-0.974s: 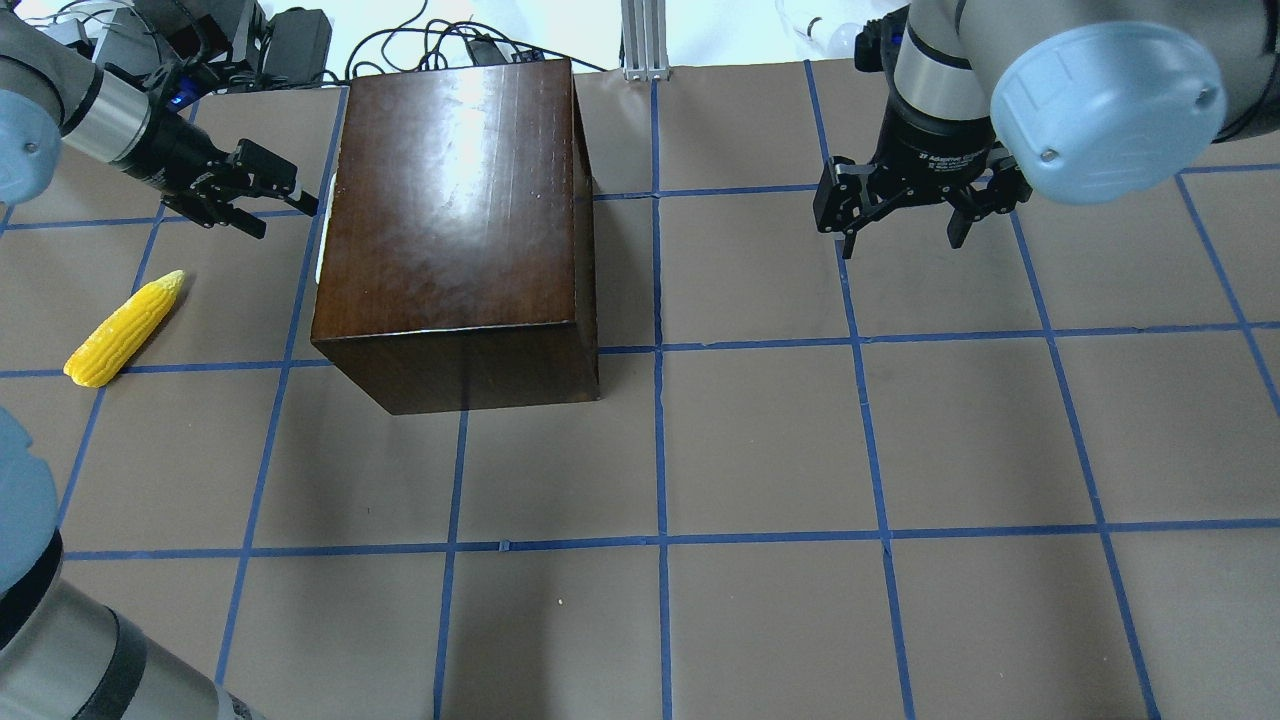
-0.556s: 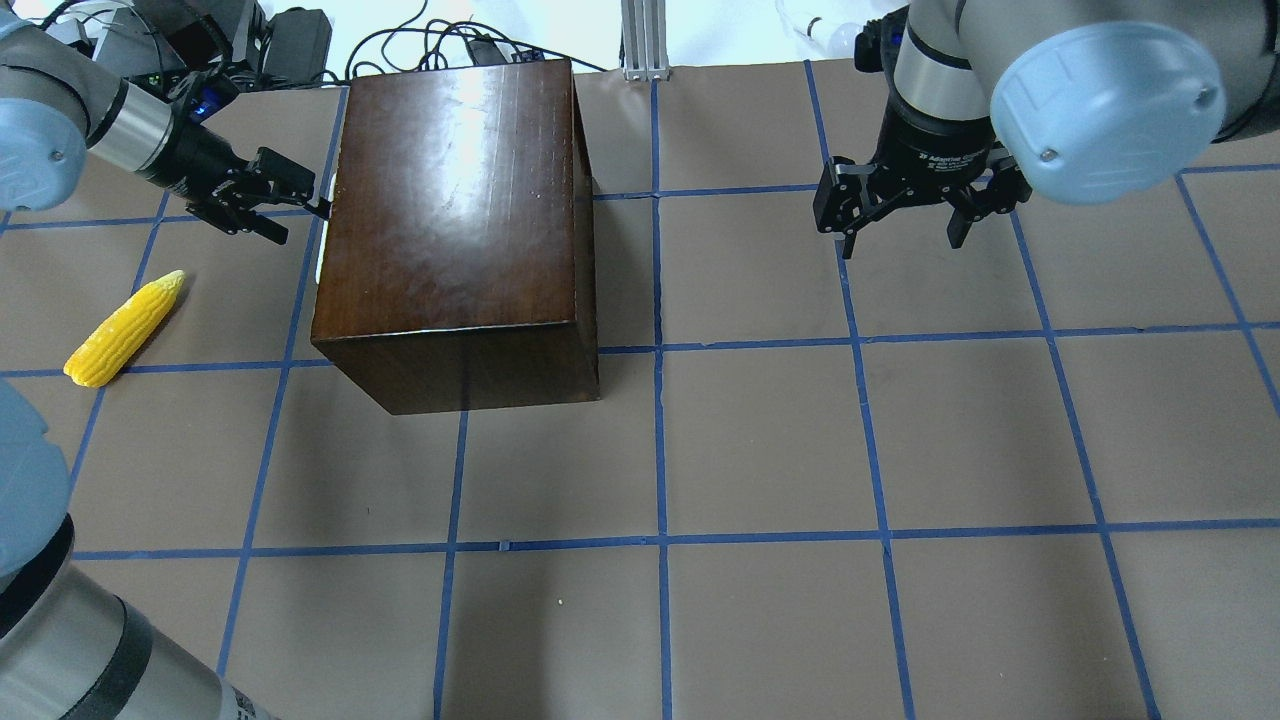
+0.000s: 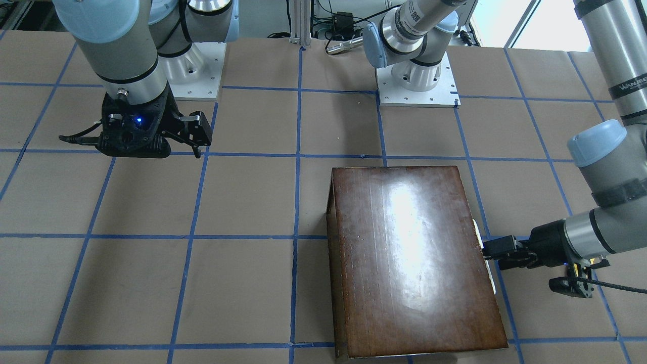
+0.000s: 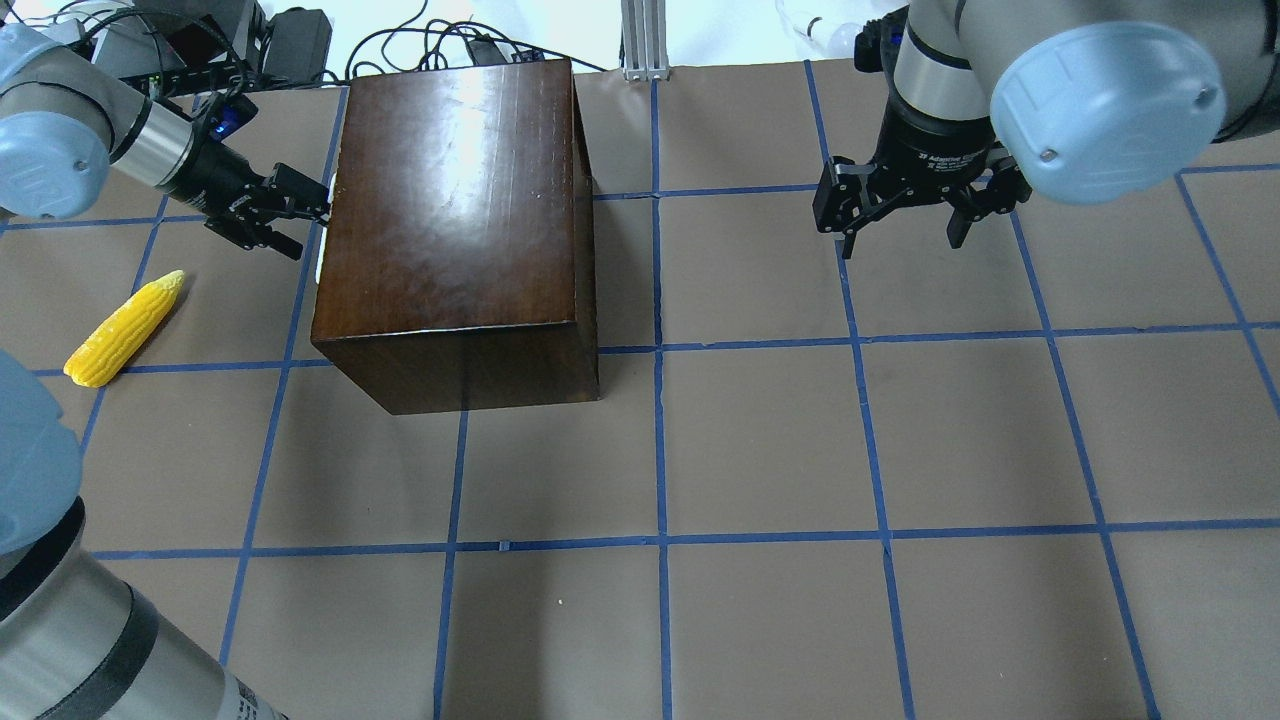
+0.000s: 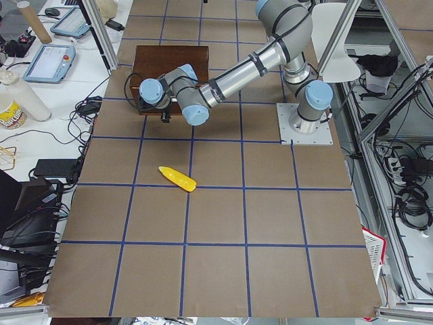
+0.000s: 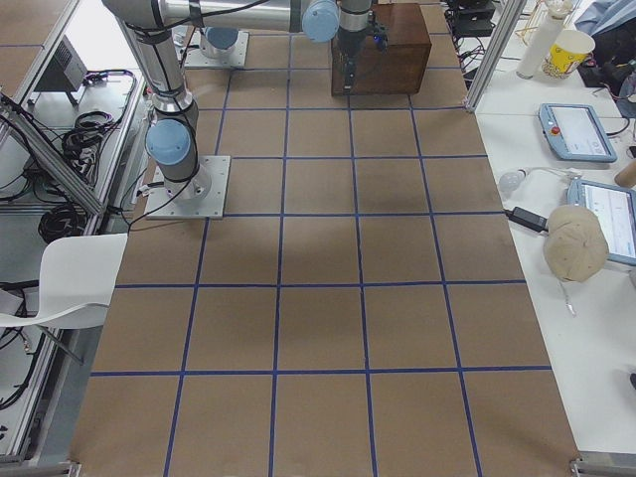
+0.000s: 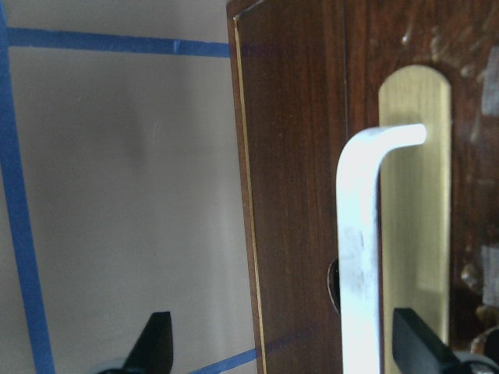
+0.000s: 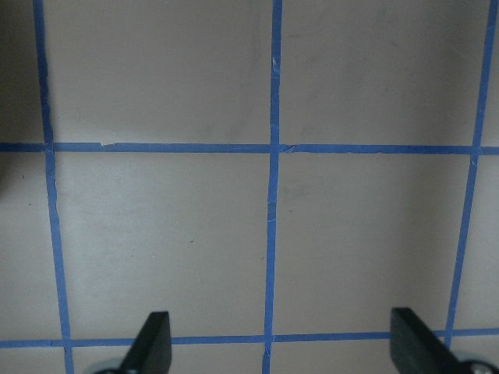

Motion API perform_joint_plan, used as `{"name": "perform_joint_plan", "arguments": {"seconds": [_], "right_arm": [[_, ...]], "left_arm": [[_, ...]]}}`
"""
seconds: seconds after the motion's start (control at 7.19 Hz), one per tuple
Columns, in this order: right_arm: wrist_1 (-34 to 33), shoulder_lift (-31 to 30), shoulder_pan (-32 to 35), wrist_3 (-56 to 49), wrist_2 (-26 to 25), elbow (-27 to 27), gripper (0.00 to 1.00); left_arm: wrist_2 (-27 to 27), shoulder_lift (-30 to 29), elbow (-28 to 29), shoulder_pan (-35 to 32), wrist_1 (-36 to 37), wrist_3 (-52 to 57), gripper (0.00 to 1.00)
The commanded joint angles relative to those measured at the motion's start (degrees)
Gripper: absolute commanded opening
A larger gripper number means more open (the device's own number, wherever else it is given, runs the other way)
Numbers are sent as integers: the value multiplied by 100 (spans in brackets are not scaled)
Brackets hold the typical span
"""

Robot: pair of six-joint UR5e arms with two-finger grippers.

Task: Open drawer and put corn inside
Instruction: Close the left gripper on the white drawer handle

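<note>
The dark-brown cabinet (image 4: 455,220) stands left of centre on the table. Its drawer is shut, and the dark front panel (image 7: 292,156) carries a white bar handle (image 7: 359,257) on a brass plate (image 7: 413,234). My left gripper (image 4: 300,213) is open at that front. In the left wrist view its fingertips (image 7: 156,343) stand either side of the handle without closing on it. The yellow corn (image 4: 125,328) lies on the table to the left of the cabinet, clear of both grippers. My right gripper (image 4: 900,235) is open and empty above bare table at the right.
Cables and power bricks (image 4: 300,40) lie beyond the table's far edge behind the cabinet. An aluminium post (image 4: 645,40) stands at the far edge. Blue tape lines grid the brown table top (image 4: 760,440). The right wrist view shows only the table top (image 8: 156,234).
My left gripper has moved slightly lower at the cabinet's drawer front, and its fingers straddle the handle. The corn, the cabinet and the right arm have not moved.
</note>
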Motion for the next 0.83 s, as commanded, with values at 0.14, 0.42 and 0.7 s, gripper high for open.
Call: {"name": "perform_joint_plan", "arguments": {"seconds": [0.14,0.42,0.7], "right_arm": [[3,2,0,0,-4,0,100],[3,2,0,0,-4,0,100],[3,-6,0,0,-4,0,100]], "left_arm": [[50,-60,16,9,-11,26,100],[68,-51,68,44,-20,139,100],[77,-42,86,96,-20,193,100]]}}
